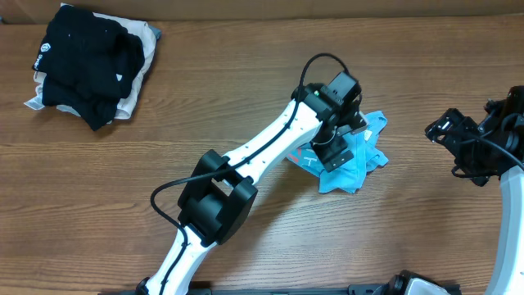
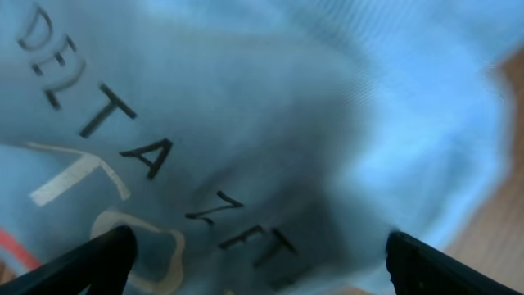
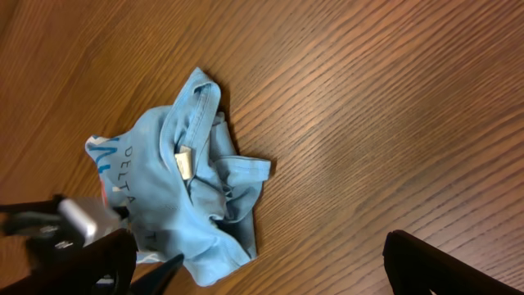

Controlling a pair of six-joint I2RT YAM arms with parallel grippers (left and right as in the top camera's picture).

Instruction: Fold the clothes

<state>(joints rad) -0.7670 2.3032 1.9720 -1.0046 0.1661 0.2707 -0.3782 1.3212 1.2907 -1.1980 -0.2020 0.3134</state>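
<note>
While hovering close over the crumpled T-shirt (image 1: 359, 168), lying right of middle on the bench (image 1: 246, 82), holding the left tool (image 2: 260, 246) spread apart and empty, the right tool (image 1: 440, 133) also apart, well aside. Aiming for one loose edge, not the bunch. Not making out sleeves, hem, or cloth contact.

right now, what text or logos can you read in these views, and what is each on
"DELTA": dark letters on the sky-blue T-shirt.
"ZET": next word there, its end lost in shadow.
Unreadable: the white and red print beside them, fragments only.
Unreadable: the neck tag, too small.
Unreadable: the white logo on the black garment, too small.
</note>
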